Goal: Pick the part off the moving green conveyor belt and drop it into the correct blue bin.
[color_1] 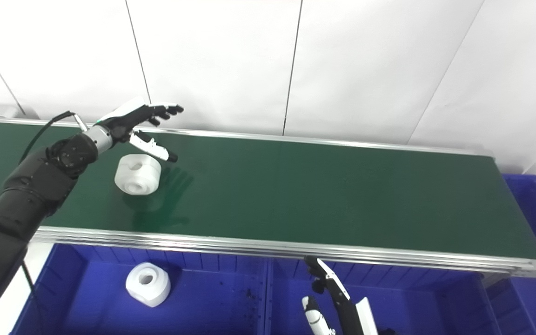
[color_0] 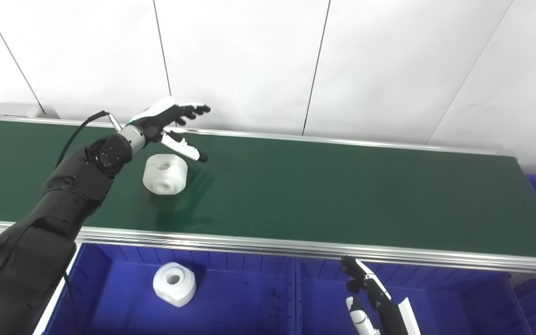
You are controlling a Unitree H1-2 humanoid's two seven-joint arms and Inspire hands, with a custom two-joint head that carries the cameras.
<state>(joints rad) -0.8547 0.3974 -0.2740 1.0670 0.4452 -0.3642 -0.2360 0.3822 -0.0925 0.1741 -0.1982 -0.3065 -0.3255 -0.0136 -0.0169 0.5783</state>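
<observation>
Over the green belt (color_0: 324, 186) I see my left hand (color_0: 168, 122) spread wide, empty, just above the white part (color_0: 165, 173); right hand (color_0: 365, 291) loosely open over a blue bin (color_0: 458, 302).

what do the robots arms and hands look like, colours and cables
Both arms are glossy black. The left hand has a white back, black fingers, a silver wrist, a small green light and a black cable looping off. The right hand is black with white panels.

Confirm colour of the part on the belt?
White part on the dark green belt; clearest in the left eye view.
</observation>
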